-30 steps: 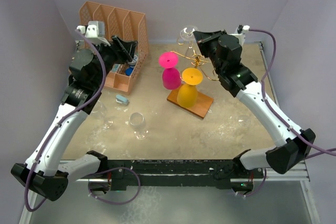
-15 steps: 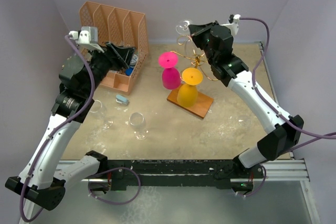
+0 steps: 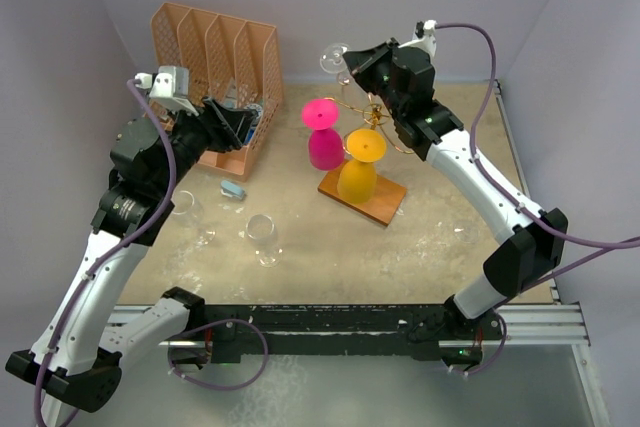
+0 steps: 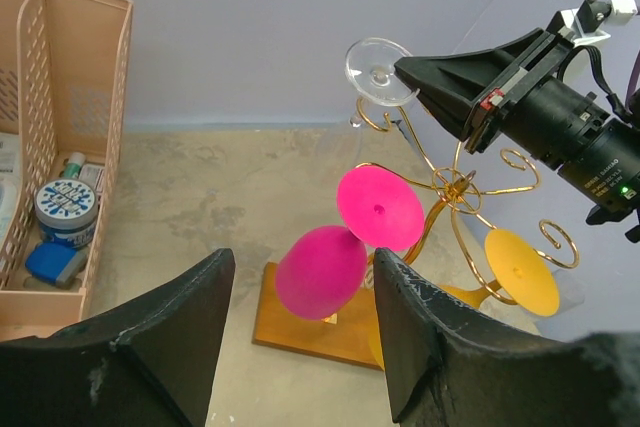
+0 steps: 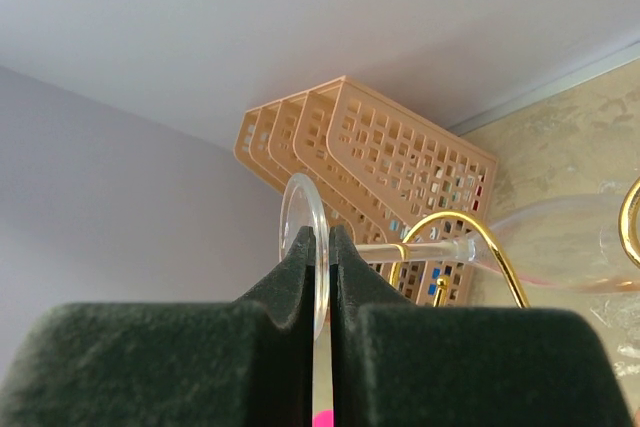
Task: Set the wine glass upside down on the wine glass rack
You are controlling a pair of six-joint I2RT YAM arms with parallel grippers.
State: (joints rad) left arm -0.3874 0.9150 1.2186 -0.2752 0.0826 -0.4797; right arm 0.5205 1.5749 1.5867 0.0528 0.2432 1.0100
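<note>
We've swung our right hand, pinching the wine glass by its foot, leftward, so its stem meets the rack curl.

The bench is a mottled beige surface scuffed with whitish marks. At its far left corner stands an orange plastic file organizer. Near the middle the wine glass rack rests on its brown wooden base, set askew to the bench's edges. A small blue object lies just in front of the organizer. Closer to the near edge stands a clear glass, and a second clear glass stands to its left.
</note>
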